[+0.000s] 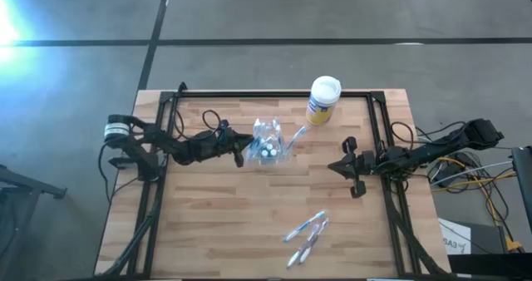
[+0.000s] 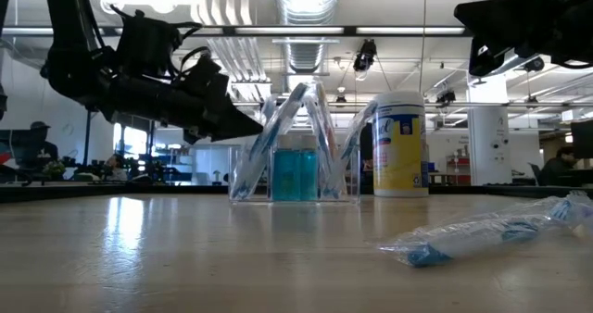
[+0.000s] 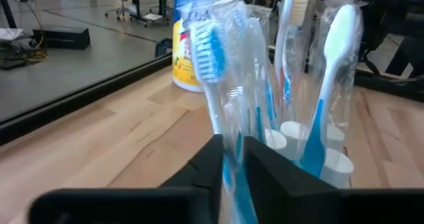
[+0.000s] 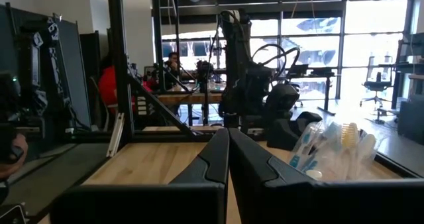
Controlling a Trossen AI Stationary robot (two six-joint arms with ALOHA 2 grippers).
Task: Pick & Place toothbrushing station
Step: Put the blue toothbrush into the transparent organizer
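The toothbrushing station (image 1: 270, 145) is a clear plastic holder at the table's middle, far half. It stands on the wood with wrapped toothbrushes and small blue bottles (image 2: 296, 174) in it. My left gripper (image 1: 242, 154) reaches it from the left and is shut on one wrapped toothbrush (image 3: 207, 52) that stands in the holder with its bristles up. My right gripper (image 1: 342, 166) hangs shut and empty above the table's right side, well apart from the holder. My left gripper has the wrapped toothbrush's handle (image 3: 232, 159) between its two fingers, below the bristle head. The fingers come about level from the table's left and lie across the handle. The toothbrush leans upward, and its lower end sits in the holder.
A yellow canister with a white lid (image 1: 322, 100) stands just behind and to the right of the holder. Some wrapped toothbrushes (image 1: 306, 234) lie near the table's front edge. Black frame rails (image 1: 378, 123) run along the table's left, right and far sides.
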